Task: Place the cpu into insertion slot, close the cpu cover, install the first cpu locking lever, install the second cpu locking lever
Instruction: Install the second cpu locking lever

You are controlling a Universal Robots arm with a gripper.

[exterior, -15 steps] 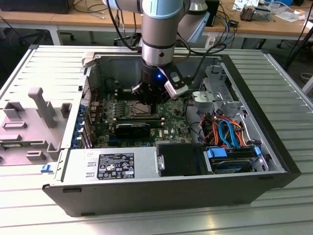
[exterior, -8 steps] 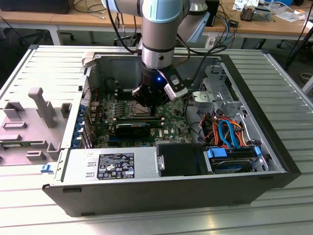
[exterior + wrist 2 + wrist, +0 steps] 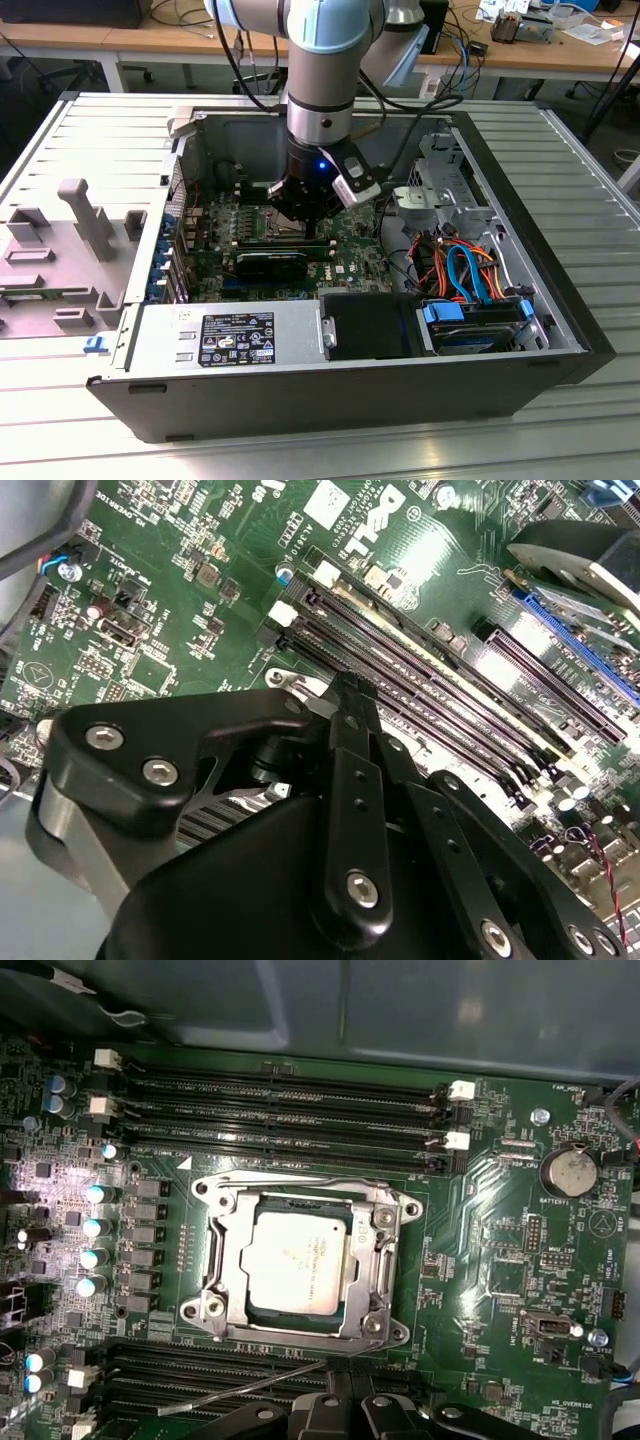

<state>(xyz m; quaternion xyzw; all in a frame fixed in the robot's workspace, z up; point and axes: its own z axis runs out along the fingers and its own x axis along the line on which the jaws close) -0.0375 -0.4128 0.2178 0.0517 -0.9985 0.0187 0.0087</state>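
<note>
In the first wrist view the cpu (image 3: 300,1260), a silver-grey square, lies in the insertion slot (image 3: 213,1312) on the green board. The cpu cover (image 3: 382,1250) lies flat over it, framing it through its window. A thin wire locking lever (image 3: 240,1387) stands out at a slant past the socket's near edge, its free end well to the left of my gripper (image 3: 345,1392). The black fingers (image 3: 312,1415) look pressed together; whether they touch the wire is hidden. From the exterior view, the gripper (image 3: 300,215) hangs low over the socket (image 3: 268,224) inside the case.
Long black memory slots (image 3: 290,1100) run on both sides of the socket, also seen in the second wrist view (image 3: 430,710). A row of capacitors (image 3: 92,1240) stands beside it. The case walls (image 3: 520,230), power supply (image 3: 230,335), drive cage and cables (image 3: 470,280) surround the board.
</note>
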